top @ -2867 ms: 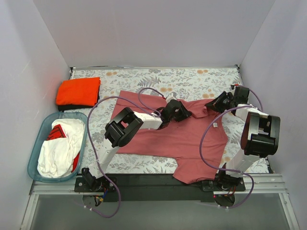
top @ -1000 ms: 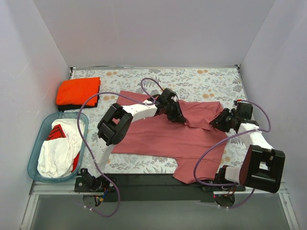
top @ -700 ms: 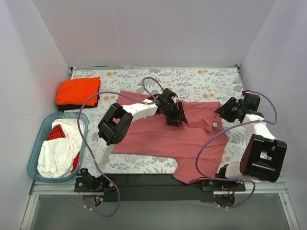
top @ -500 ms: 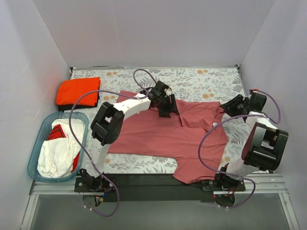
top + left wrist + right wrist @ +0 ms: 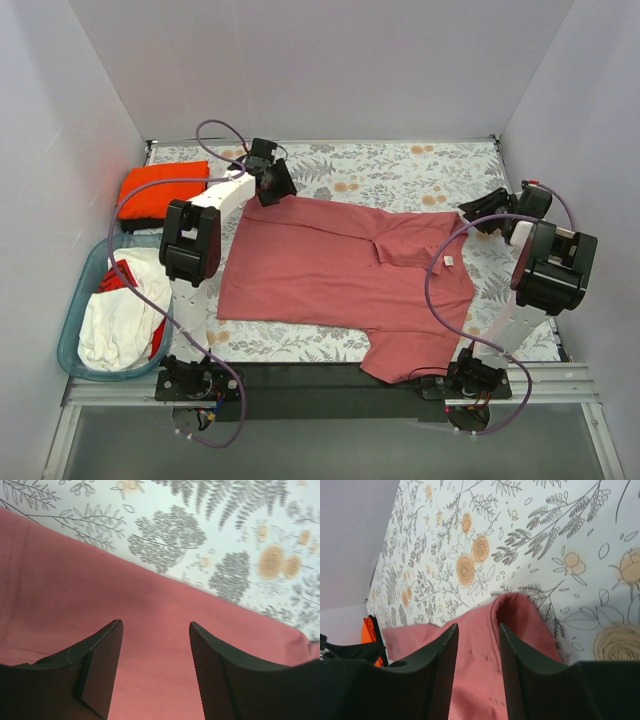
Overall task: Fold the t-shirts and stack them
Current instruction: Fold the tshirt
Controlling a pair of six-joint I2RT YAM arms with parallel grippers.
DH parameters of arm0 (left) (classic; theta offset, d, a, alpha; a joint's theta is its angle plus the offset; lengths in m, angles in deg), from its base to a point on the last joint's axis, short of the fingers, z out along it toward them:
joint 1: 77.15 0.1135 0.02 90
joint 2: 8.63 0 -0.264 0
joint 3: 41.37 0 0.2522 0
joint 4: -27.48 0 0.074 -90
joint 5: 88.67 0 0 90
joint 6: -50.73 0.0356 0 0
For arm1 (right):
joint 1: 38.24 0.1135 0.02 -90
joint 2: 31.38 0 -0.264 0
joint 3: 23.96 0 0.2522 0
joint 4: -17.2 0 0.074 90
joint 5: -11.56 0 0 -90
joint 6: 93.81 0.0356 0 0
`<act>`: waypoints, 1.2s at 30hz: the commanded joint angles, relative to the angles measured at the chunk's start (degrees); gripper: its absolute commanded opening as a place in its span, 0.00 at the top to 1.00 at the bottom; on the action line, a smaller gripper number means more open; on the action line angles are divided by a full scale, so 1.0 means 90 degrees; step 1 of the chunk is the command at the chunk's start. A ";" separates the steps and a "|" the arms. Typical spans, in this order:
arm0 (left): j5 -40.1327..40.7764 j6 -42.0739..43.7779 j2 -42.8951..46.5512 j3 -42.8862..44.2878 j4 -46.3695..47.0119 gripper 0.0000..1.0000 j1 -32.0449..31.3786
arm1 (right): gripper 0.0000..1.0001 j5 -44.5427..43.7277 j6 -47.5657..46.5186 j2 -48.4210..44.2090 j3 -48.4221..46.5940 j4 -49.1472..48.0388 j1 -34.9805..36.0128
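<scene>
Left end effector (image 5: 272,183): fingers apart, empty, above far left corner of rose-red t-shirt (image 5: 340,270). Right end effector (image 5: 472,213): fingers apart, empty, at far right corner. Rose-red t-shirt spread flat mid-surface (image 5: 400,165). Orange t-shirt (image 5: 162,188) folded atop black t-shirt (image 5: 145,223), far left.

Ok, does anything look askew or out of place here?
The rose-red shirt lies skewed: one sleeve droops over the table's near edge, and a flap is doubled over on top. Nothing looks spilled or damaged.
</scene>
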 commanded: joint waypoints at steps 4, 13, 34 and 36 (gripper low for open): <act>0.0349 0.0421 -0.0575 0.0473 -0.0029 0.46 0.0161 | 0.58 0.0161 0.0308 0.0516 -0.0355 -0.0716 -0.0012; 0.0486 0.0441 -0.0791 0.0317 -0.0019 0.46 0.0288 | 0.60 0.0190 0.0484 0.0985 -0.0433 -0.1067 -0.0002; 0.0633 0.0060 -0.0576 -0.0318 -0.0224 0.47 0.0503 | 0.99 -0.0161 0.0416 0.0323 0.0142 -0.1322 -0.0236; 0.0633 0.0021 -0.0556 -0.0347 -0.0273 0.47 0.0552 | 0.99 -0.0249 0.0348 0.0136 0.0240 -0.1312 -0.0265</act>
